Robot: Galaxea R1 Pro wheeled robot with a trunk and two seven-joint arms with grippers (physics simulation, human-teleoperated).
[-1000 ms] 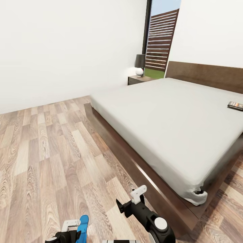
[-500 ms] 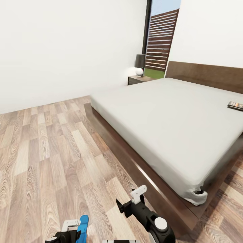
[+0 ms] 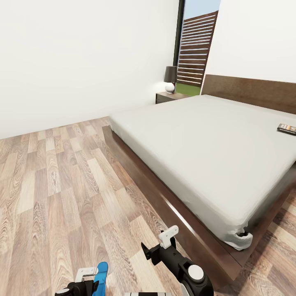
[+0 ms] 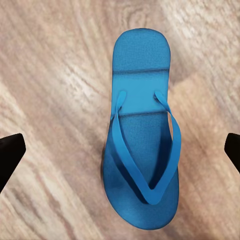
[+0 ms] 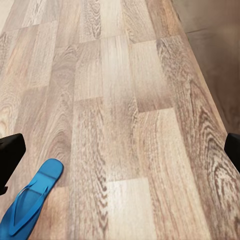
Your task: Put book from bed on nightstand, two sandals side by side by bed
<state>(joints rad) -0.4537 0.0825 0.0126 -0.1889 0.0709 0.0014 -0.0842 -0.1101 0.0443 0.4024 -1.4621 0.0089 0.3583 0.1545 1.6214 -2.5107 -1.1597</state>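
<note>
Lying flat on the wood-plank floor [image 4: 45,75], centre of the left wrist frame: one blue sandal [image 4: 141,135], straps up, heel end toward the upper edge of that frame. Framing it at the far left and right edges, well apart and not touching it: the dark fingertips [image 4: 9,155] of the left gripper [image 4: 120,155], jaws spread wide. Showing again at the bottom edge of the head frame as a blue tip [image 3: 100,276] just beside the left gripper [image 3: 84,279].

Peeking into the lower left corner of the right wrist frame: the same blue shape [image 5: 30,202] on the planks, near the right gripper [image 5: 120,150], its dark fingertips [image 5: 10,152] sitting at opposite edges, jaws spread and holding nothing. Reaching up from the bottom centre of the head frame: the right gripper [image 3: 160,246], beside the bed frame.

Filling the right half of the head frame: the bed [image 3: 213,144], grey mattress on a dark wooden platform. Resting on the mattress at the right edge, mid-height: the book [image 3: 287,128], small and dark. Standing in the upper middle, beside the headboard: a nightstand [image 3: 168,97] carrying a lamp [image 3: 170,78], with a window [image 3: 197,45] behind.
</note>
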